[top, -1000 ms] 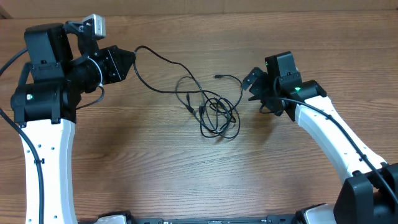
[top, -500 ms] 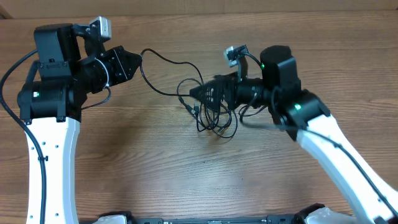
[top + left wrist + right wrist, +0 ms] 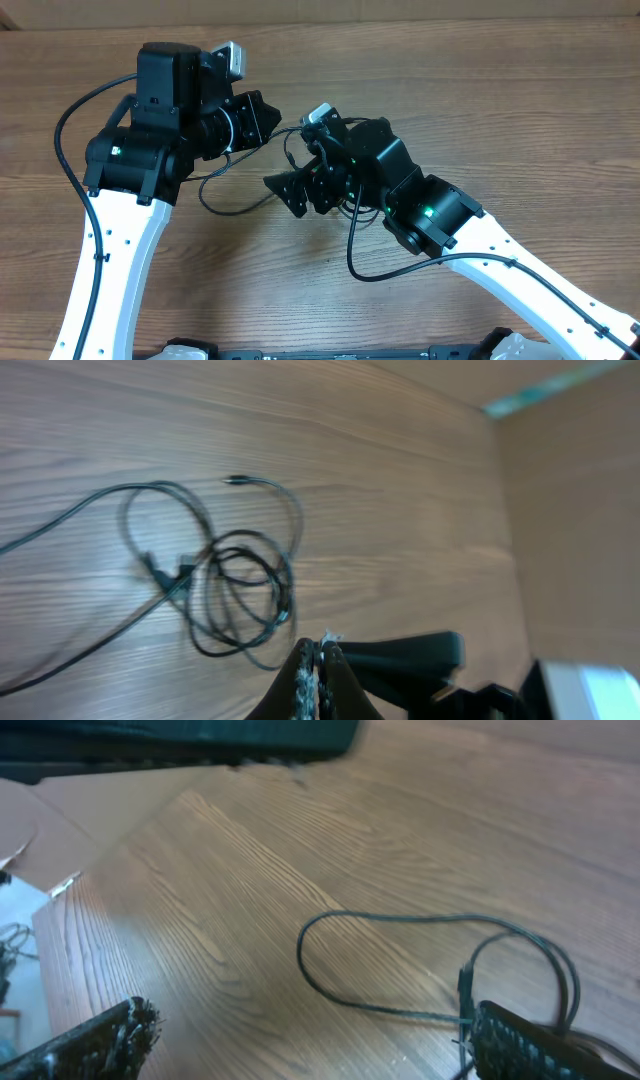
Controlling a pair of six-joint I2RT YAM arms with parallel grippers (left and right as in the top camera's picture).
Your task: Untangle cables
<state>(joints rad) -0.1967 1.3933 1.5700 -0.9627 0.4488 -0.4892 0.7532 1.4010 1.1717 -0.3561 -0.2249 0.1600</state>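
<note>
The cables are thin black cords in a loose tangle (image 3: 240, 595) on the wooden table, with a plug end (image 3: 232, 480) lying free. In the overhead view my right arm hides most of the tangle, and one slack loop (image 3: 222, 205) shows to its left. My left gripper (image 3: 268, 117) is shut, its fingertips (image 3: 318, 658) pressed together above the tangle, and a cable strand runs under it. My right gripper (image 3: 289, 193) is wide open high over the table (image 3: 315, 1040), with a cable loop (image 3: 400, 920) lying just ahead between its fingers.
A thicker black wire (image 3: 352, 262) hangs from my right arm over the table. Another arm wire (image 3: 62, 120) loops at the left arm. The two grippers are close together near the table's middle.
My right arm swung left across the tangle and now covers it. My left arm moved right toward the middle, and the held strand went slack into a loop.
</note>
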